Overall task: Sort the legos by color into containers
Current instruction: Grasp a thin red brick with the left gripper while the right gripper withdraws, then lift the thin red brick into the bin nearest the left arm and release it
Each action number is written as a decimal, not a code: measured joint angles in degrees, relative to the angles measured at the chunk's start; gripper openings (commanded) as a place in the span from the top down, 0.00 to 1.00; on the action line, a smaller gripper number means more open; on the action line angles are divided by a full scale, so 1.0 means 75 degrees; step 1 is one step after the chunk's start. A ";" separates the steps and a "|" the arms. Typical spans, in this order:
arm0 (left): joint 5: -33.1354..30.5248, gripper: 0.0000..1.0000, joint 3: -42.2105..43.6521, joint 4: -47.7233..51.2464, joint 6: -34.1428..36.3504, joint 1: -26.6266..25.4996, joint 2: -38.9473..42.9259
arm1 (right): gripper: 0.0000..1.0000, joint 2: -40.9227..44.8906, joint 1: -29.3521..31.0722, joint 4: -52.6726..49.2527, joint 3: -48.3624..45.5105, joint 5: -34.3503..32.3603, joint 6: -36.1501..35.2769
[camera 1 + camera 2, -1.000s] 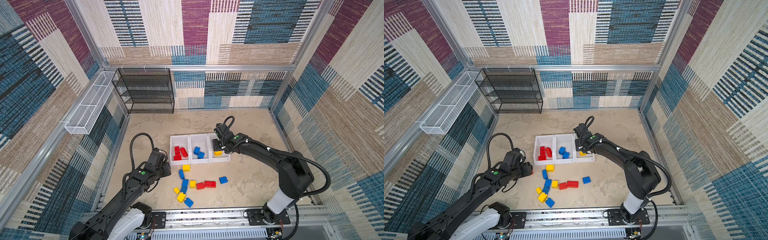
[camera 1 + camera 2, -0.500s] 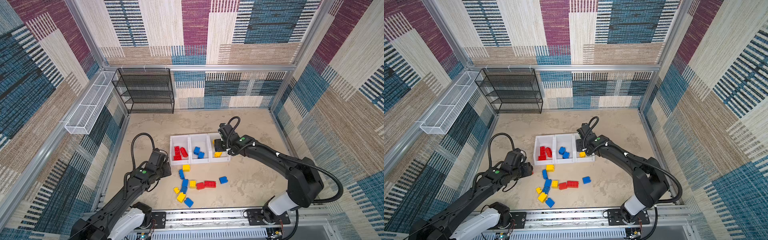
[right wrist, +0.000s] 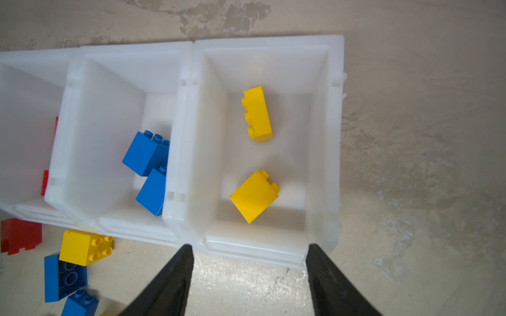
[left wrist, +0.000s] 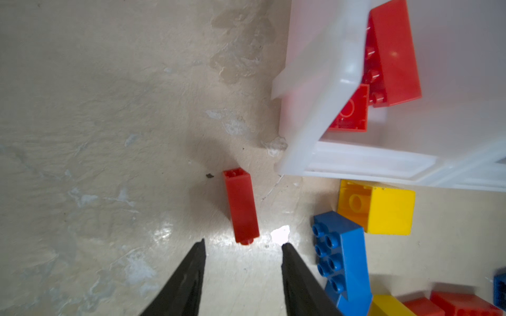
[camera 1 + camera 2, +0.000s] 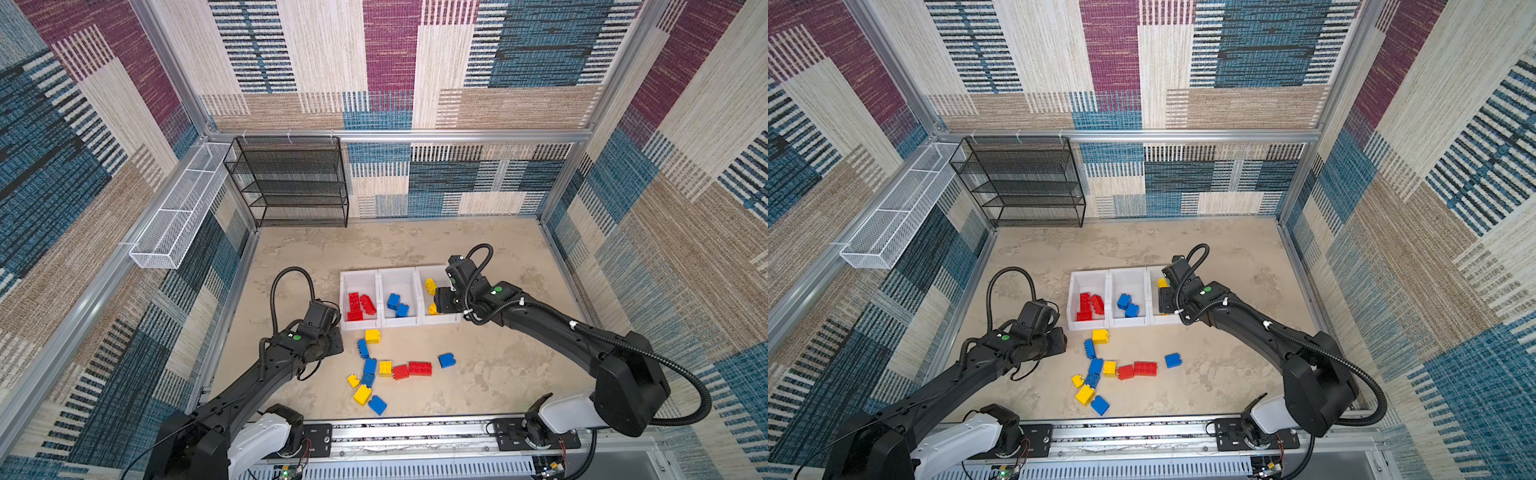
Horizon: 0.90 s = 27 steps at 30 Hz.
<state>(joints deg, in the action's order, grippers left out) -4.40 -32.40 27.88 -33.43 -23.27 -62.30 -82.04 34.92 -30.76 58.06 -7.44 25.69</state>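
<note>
On the bench point(image 5: 415, 241) the containers point(image 5: 399, 271) sat central. My right tool point(image 3: 249, 246) hung spread and empty at the yellow bin point(image 3: 321, 136), drifted toward 3 o'clock since a second ago. My left tool point(image 4: 242, 245), jaws apart, empty, was nearer the slim red lego point(image 4: 241, 205): dead ahead at 12, long axis pointing away.

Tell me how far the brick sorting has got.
Done: red bricks, two blue bricks and two yellow bricks sit in separate bins. In hand: nothing; the right pincer is open, the left pincer open facing a small red brick. Left: about a dozen loose bricks.
</note>
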 measured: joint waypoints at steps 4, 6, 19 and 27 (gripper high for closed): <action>-0.0006 0.57 -0.0064 -0.0216 0.0006 0.0017 -0.0463 | 0.32 0.0154 0.0000 -0.0009 -0.0117 0.0050 0.0038; -0.0020 0.58 -0.0128 -0.0291 0.0035 0.0035 -0.0694 | 0.32 0.0251 0.0000 -0.0003 -0.0181 0.0050 0.0070; -0.0157 0.83 -0.0318 -0.0600 0.0204 0.0122 -0.1381 | 0.33 0.0414 0.0000 -0.0047 -0.0251 0.0047 0.0254; 0.0041 0.85 -0.0766 -0.0117 0.0347 0.0128 -0.0437 | 0.34 0.0539 0.0000 -0.0076 -0.0300 0.0032 0.0289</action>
<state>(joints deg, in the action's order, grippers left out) -4.10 -38.15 27.00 -30.83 -22.31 -65.58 -78.00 34.92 -31.33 55.81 -7.20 27.86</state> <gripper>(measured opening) 0.195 0.663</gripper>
